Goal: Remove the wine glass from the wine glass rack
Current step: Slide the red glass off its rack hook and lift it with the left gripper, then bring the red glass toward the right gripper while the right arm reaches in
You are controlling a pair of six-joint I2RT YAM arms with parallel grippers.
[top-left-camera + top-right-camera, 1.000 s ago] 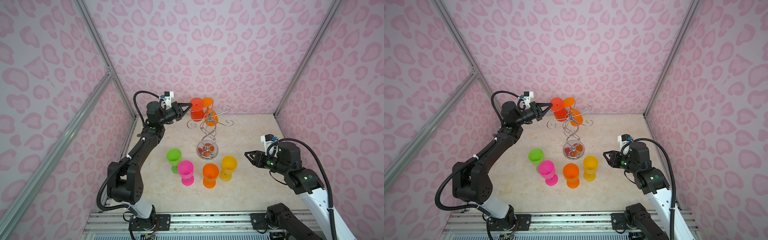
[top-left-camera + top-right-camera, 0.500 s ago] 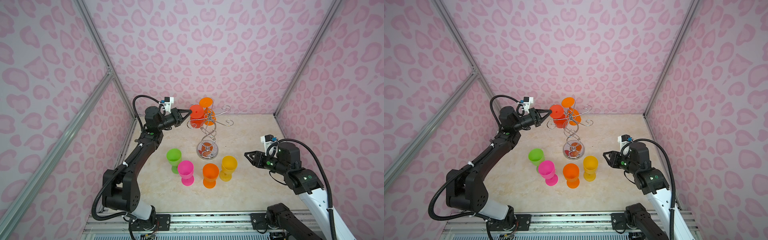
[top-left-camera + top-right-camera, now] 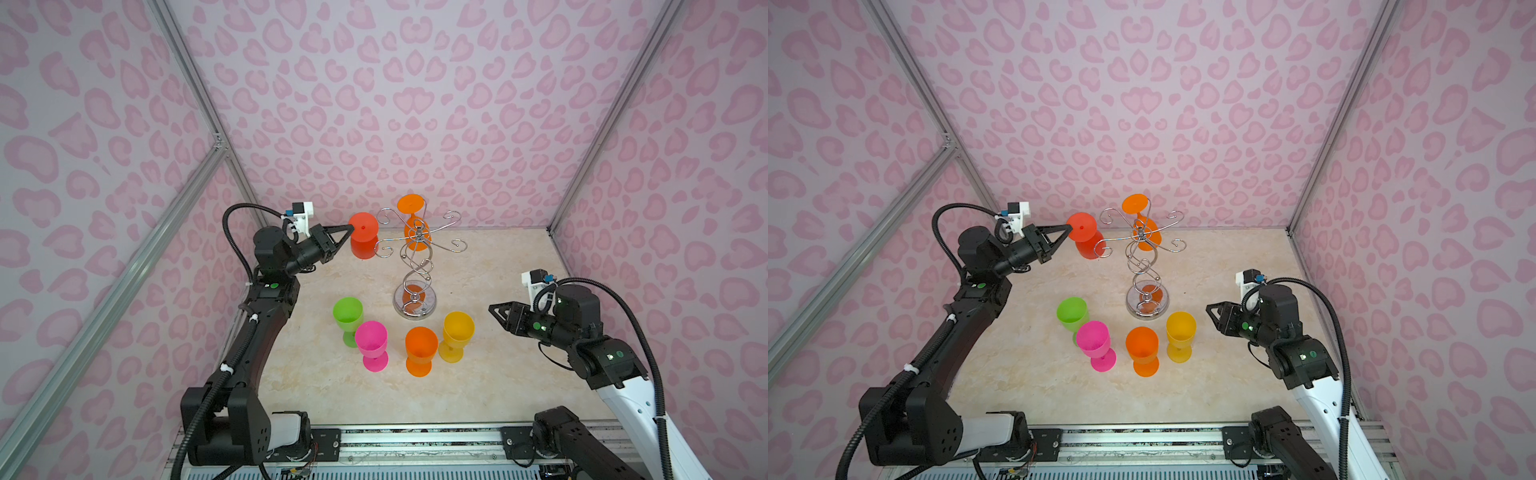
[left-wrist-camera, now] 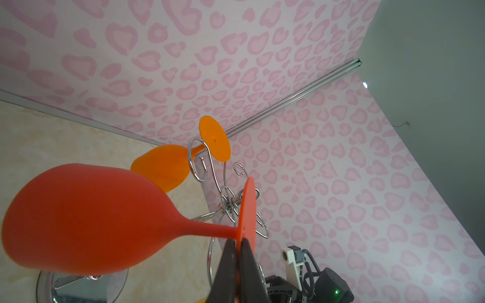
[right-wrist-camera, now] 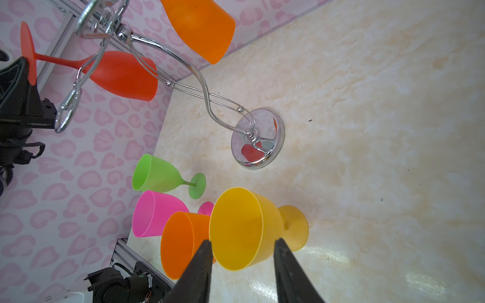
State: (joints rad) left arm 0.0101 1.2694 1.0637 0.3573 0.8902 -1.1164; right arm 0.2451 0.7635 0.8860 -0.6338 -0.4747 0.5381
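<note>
Left claw: the left gripper (image 4: 238, 242) is pressed together on the edge of the round foot of the red wine glass (image 3: 363, 241), pinching the thin disc between its two black fingers (image 4: 227, 262).
Red wine glass: it hangs upside down in the air, foot up and bowl down, carried only by that pinch on its foot.
Where it is: high above the table, at the left side of the wine glass rack (image 3: 417, 266), just beside the tips of its curled arms. In a top view one chrome curl crosses in front of the bowl, and I cannot tell whether wire and glass touch.
Rack: it stands upright on its round mirrored base near the back of the marbled table (image 3: 498, 257), with the twisted stem rising to the spread of arms.
On the rack: an orange hanging glass (image 3: 410, 204) is hooked upside down on a rear arm, its foot above the wire.
On the table: four glasses stand upright in a loose row in front of the rack: a green glass (image 3: 348, 311), a pink glass (image 3: 371, 338), an orange standing glass (image 3: 421, 344) and a yellow glass (image 3: 458, 328).
Right claw: the right gripper (image 3: 493, 309) hovers well above the table at the right with its fingers spread and nothing between them, pointing toward the yellow glass but apart from it.
</note>
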